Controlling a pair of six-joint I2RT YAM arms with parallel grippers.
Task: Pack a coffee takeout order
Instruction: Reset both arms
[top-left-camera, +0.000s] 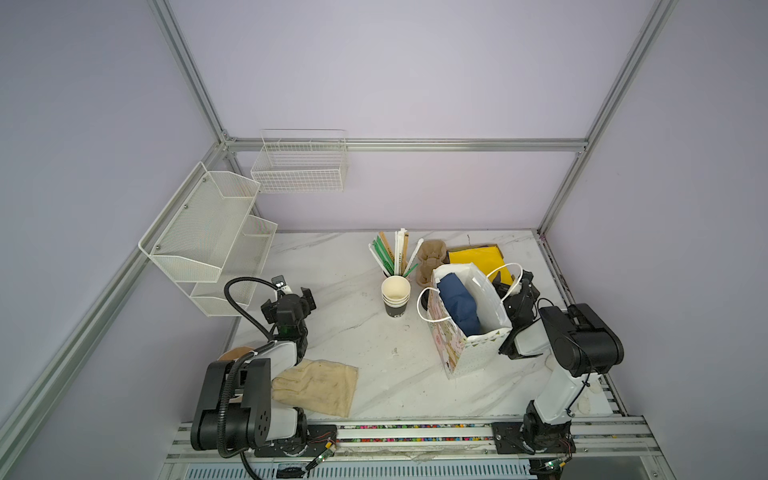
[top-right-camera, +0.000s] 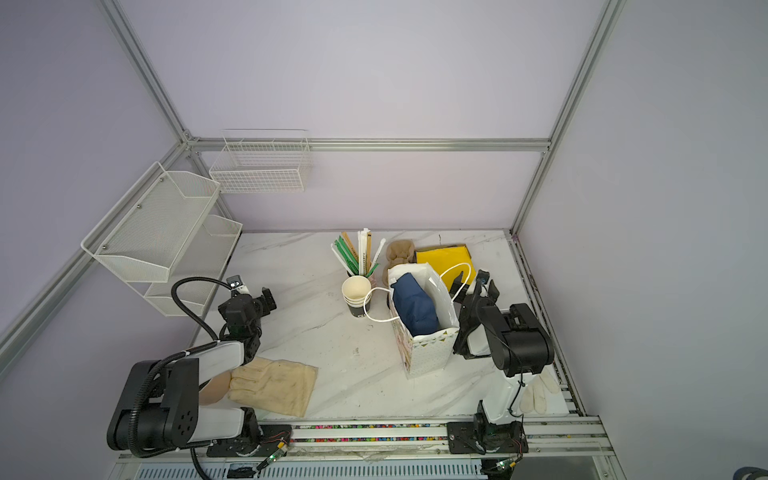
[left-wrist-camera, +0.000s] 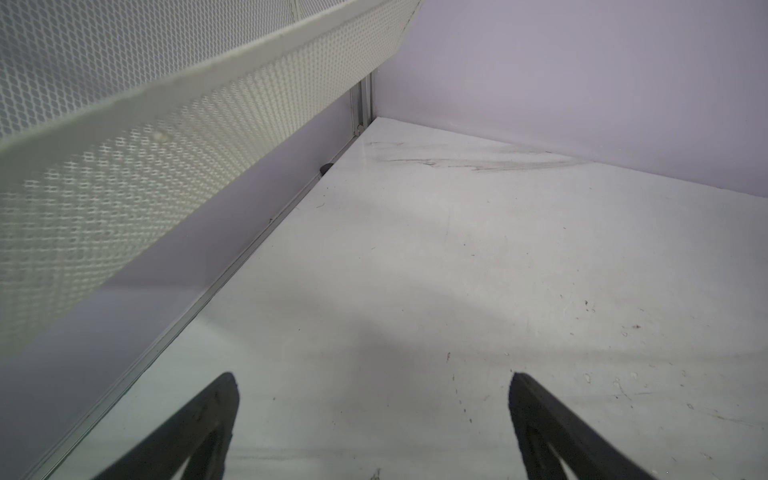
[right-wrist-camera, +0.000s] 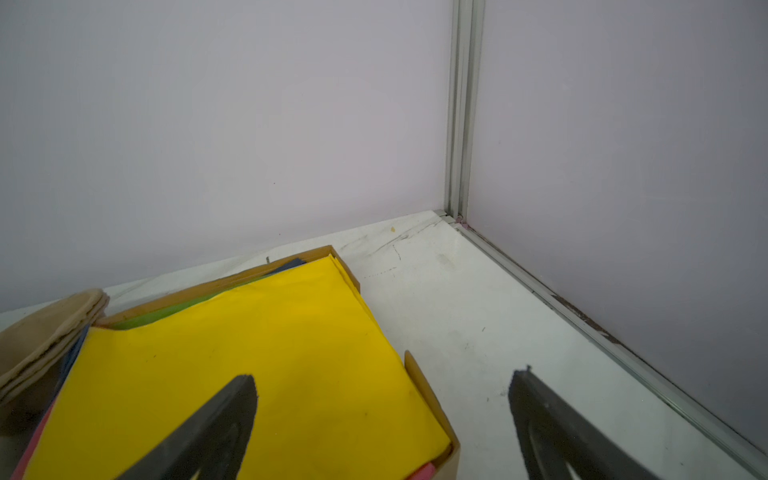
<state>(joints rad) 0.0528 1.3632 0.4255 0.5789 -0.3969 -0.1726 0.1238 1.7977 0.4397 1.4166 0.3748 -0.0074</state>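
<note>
Gaping at full width in both top views, the left gripper (top-left-camera: 297, 296) hangs over bare surface (top-left-camera: 345, 316) near the mesh shelf (top-left-camera: 208, 232), and its fingers hold nothing. The right gripper (top-left-camera: 515, 282) stands equally wide just to the right of the one patterned gift bag (top-left-camera: 469, 353), above the yellow napkin (top-left-camera: 478, 254), and grips nothing either. One navy blue paper napkin (top-left-camera: 457, 305) sits crumpled inside that bag. Behind the bag stand the brown moulded-pulp carriers (top-left-camera: 432, 255), a stack whose count I cannot tell. Beside them are one holder of straws (top-left-camera: 395, 253) and one stack of at least three nested paper cups (top-left-camera: 395, 293). One beige glove (top-left-camera: 320, 384) lies by the left arm's base. From the left wrist, two black fingers (left-wrist-camera: 195, 428) frame only bare surface and touch nothing. From the right wrist, two fingers (right-wrist-camera: 216, 419) spread just as far. One hovers over the yellow napkin, which lies topmost in its one cardboard box (right-wrist-camera: 424, 386), and the other is over bare surface. The carriers' layered edges show beside the box.
</note>
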